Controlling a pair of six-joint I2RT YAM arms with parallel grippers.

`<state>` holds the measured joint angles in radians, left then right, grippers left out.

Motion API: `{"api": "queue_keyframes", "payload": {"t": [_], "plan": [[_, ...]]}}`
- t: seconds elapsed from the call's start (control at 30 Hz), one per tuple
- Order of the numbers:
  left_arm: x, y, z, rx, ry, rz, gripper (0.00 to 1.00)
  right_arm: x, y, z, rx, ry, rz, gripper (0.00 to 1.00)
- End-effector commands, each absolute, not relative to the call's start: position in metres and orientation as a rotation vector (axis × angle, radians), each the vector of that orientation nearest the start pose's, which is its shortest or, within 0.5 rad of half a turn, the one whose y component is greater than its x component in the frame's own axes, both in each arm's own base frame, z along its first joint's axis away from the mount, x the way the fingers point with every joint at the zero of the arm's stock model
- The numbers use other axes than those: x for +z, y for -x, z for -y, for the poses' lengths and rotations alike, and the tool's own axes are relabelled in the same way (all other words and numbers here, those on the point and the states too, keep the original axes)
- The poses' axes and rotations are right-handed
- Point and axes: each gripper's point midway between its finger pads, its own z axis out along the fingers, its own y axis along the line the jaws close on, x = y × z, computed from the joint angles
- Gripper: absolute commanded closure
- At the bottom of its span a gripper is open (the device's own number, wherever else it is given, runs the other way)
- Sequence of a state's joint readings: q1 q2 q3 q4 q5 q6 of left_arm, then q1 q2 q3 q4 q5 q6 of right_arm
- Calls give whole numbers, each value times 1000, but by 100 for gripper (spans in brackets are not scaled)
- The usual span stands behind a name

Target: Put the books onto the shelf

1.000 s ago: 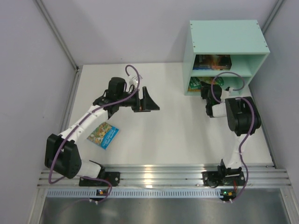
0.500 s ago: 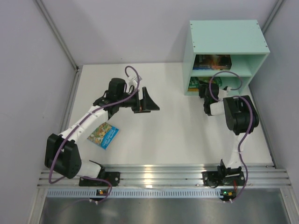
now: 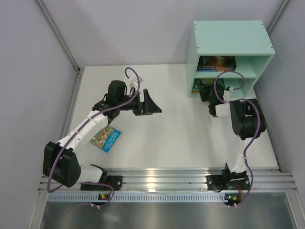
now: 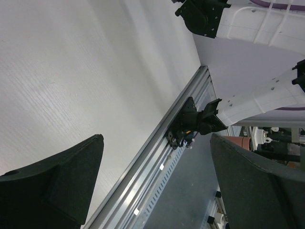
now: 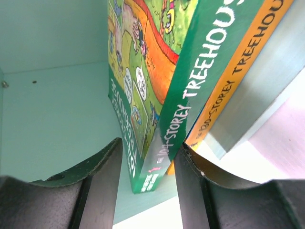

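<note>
The mint-green shelf [image 3: 228, 40] stands at the back right. Its upper compartment holds a stack of books [image 3: 217, 63]. My right gripper [image 3: 204, 91] reaches into the lower compartment. In the right wrist view a green book [image 5: 162, 95] leans on an orange-yellow book [image 5: 238, 71] on the shelf floor [image 5: 57, 109]. My right gripper [image 5: 147, 145] straddles the green book's lower end, open, with a gap at the left finger [image 5: 102, 167]. One blue landscape book [image 3: 106, 137] lies flat on the table at the left. My left gripper [image 3: 151, 102] hovers wide open and empty above the table's middle [image 4: 156, 138].
Grey walls close in the white table [image 3: 167, 138] on three sides. An aluminium rail [image 3: 167, 179] carrying both arm bases runs along the near edge. The right arm's elbow [image 3: 245, 119] sits in front of the shelf.
My right gripper's jaws have spread apart around the green book in the lower compartment. The left arm has drifted slightly left, still open.
</note>
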<state>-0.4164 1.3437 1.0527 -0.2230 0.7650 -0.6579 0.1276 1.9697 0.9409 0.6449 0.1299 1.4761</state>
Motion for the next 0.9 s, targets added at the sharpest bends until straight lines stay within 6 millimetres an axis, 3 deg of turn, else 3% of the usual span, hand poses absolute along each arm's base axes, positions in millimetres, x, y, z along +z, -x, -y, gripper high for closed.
{"api": "queue_keyframes", "payload": {"t": [0.0, 0.33, 0.67, 0.87], "plan": [[254, -269, 270, -1411, -270, -2161, 2, 99, -522, -87, 919, -1307, -1604, 53], [262, -272, 271, -1412, -267, -2143, 1, 96, -511, -71, 847, -1311, -1679, 48], [257, -276, 272, -1405, -251, -2161, 2, 89, -514, -56, 807, -1352, -1695, 56], [251, -280, 273, -1401, -246, -2177, 2, 92, -521, -56, 812, -1337, -1691, 67]]}}
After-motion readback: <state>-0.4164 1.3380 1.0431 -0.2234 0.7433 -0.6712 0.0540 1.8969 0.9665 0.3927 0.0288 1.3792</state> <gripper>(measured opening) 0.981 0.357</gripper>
